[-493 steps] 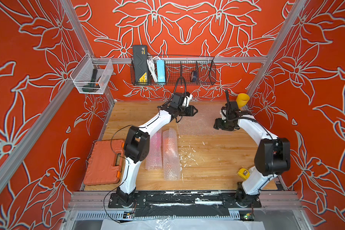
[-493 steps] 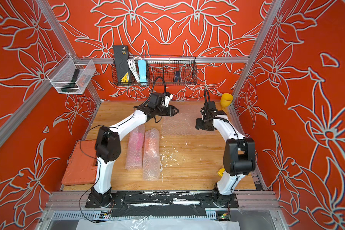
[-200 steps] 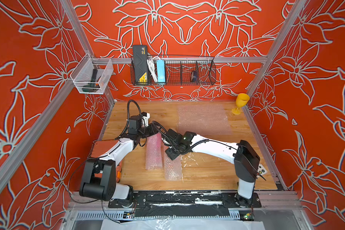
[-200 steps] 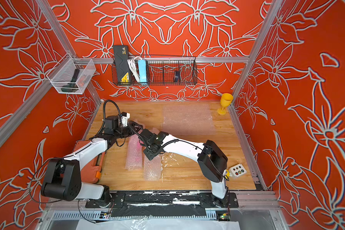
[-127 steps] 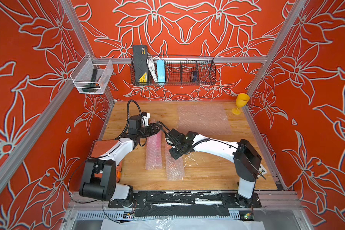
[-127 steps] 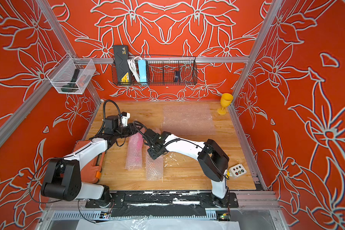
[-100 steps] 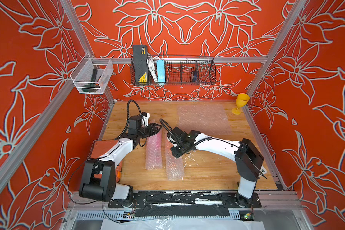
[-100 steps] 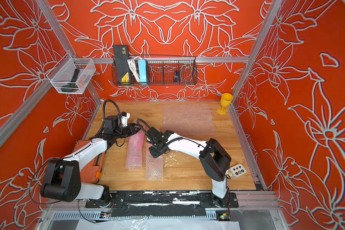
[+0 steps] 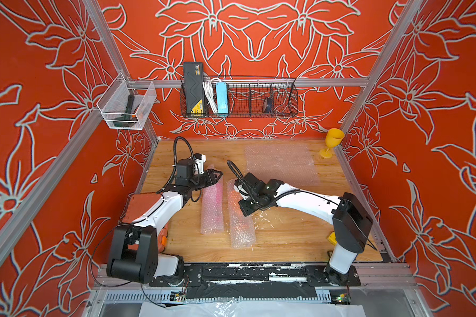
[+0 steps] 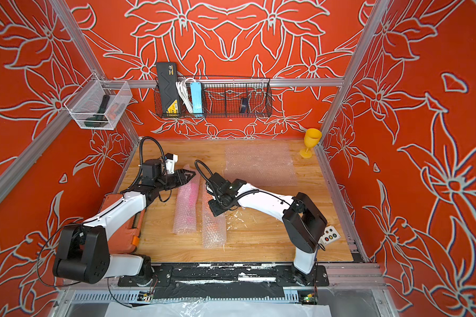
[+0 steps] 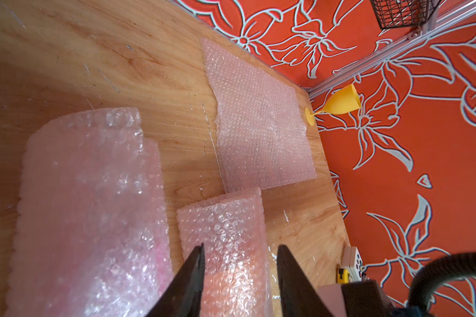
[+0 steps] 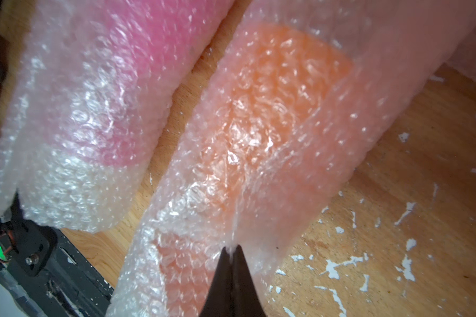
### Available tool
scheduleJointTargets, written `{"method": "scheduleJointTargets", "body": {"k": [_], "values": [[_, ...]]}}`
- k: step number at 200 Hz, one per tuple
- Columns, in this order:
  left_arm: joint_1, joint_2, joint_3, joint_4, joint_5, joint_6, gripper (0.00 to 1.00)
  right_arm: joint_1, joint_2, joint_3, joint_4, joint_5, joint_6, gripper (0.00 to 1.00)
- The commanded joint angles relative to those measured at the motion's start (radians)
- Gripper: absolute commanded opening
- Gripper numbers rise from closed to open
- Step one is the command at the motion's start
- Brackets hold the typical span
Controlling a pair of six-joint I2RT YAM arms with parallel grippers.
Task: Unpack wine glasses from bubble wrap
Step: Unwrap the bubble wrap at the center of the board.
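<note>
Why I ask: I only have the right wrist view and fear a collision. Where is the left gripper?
Observer: The left gripper hovers open by the far end of the pink roll, holding nothing.
Operator: Is any glass unpacked?
Observer: Yes, the yellow goblet stands upright in the far right corner.
Operator: And its wrap?
Observer: A flat sheet lies unrolled beside it, not touching.

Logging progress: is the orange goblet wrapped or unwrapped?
Wrapped: the orange goblet shows only through a rolled bubble wrap tube around it.
</note>
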Motion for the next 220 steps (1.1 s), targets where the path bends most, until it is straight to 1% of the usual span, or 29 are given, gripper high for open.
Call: {"method": "scheduleJointTargets", "body": {"k": [1,21,41,65,92,111,138,165,185,203,220], "values": [[0.009,-0.009,0.001,-0.019,-0.009,0.028,0.43,-0.014,-0.046,-0.024,0.007,-0.013,0.002,0.0],[0.009,-0.012,-0.006,-0.001,0.017,0.012,0.43,-0.017,-0.075,-0.039,-0.004,-0.002,-0.001,0.0],[0.009,0.003,-0.021,0.024,0.016,0.004,0.43,-0.023,-0.107,-0.078,0.0,0.041,-0.001,0.0],[0.006,0.043,-0.019,0.043,0.064,-0.019,0.42,-0.039,-0.152,-0.135,0.007,0.047,0.017,0.0],[-0.031,0.032,-0.016,0.039,0.024,-0.005,0.43,-0.05,-0.238,-0.215,0.015,0.09,0.054,0.0],[-0.054,0.042,-0.014,0.057,0.039,-0.017,0.43,-0.074,-0.315,-0.286,0.017,0.138,0.081,0.0],[-0.124,0.065,0.011,0.038,0.033,-0.009,0.42,-0.142,-0.43,-0.384,0.02,0.154,0.107,0.0],[-0.211,0.068,0.003,0.068,0.012,-0.033,0.43,-0.22,-0.511,-0.448,-0.004,0.17,0.093,0.0],[-0.273,0.078,0.013,0.078,0.006,-0.05,0.43,-0.256,-0.536,-0.471,-0.015,0.155,0.092,0.0],[-0.328,0.091,0.023,0.089,0.006,-0.06,0.43,-0.257,-0.55,-0.496,0.004,0.157,0.105,0.0],[-0.391,0.122,0.048,0.088,0.033,-0.052,0.43,-0.261,-0.543,-0.506,0.019,0.165,0.103,0.0]]}}
